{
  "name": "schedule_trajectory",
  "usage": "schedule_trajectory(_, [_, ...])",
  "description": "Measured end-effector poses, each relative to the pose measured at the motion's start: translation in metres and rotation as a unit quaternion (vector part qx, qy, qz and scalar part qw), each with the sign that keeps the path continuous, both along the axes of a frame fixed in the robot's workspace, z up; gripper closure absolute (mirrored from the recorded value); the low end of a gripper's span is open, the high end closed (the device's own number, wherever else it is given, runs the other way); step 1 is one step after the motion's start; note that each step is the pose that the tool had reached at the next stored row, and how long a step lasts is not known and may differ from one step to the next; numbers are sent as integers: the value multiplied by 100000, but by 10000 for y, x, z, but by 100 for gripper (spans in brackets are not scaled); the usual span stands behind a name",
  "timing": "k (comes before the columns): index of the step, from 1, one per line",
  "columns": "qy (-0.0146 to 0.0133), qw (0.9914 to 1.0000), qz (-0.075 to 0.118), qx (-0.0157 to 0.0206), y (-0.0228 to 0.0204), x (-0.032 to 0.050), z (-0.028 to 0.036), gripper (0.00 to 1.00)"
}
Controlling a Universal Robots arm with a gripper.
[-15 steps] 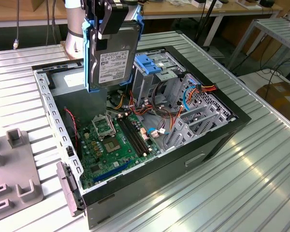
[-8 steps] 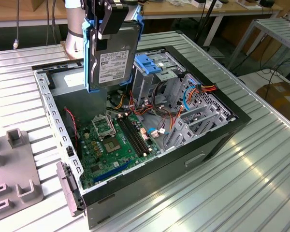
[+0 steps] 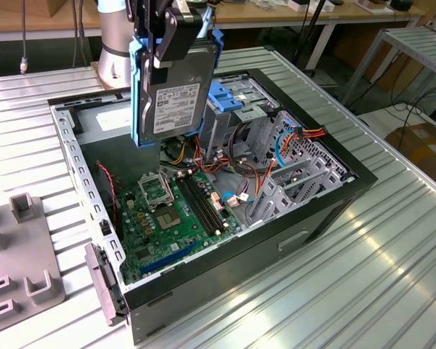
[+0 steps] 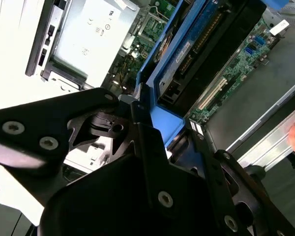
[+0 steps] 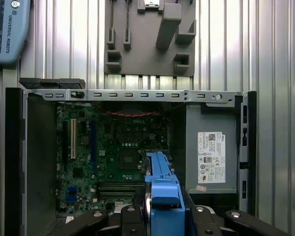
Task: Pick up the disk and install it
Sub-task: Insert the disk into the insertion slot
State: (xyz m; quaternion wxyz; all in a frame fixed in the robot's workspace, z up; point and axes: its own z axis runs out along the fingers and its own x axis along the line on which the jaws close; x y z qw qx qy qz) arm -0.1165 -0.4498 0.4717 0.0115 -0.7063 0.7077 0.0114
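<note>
Metal table (image 3: 392, 240): one open case (image 3: 305, 218), one disk (image 3: 176, 105) in gripper (image 3: 173, 43).

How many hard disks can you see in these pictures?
1: the disk, clamped upright in the fingers above the open computer case. Others may sit hidden in the metal cage.

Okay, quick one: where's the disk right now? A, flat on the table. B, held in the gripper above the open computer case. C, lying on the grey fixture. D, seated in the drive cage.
B: the gripper clamps the disk upright over the computer case.
</note>
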Motion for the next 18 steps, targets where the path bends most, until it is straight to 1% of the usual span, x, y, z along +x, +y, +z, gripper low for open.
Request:
schedule_trajectory(4, [3, 100000, -2, -9, -110, 0, -1, 63])
schedule_trajectory(8, [-1, 100000, 0, 0, -179, 0, -3, 63])
schedule_trajectory(13, [2, 100000, -3, -5, -254, 0, -4, 63])
schedule_trajectory(16, [3, 100000, -1, -8, -279, 0, -4, 63])
schedule_trajectory(18, [1, 100000, 3, -3, -284, 8, -4, 63])
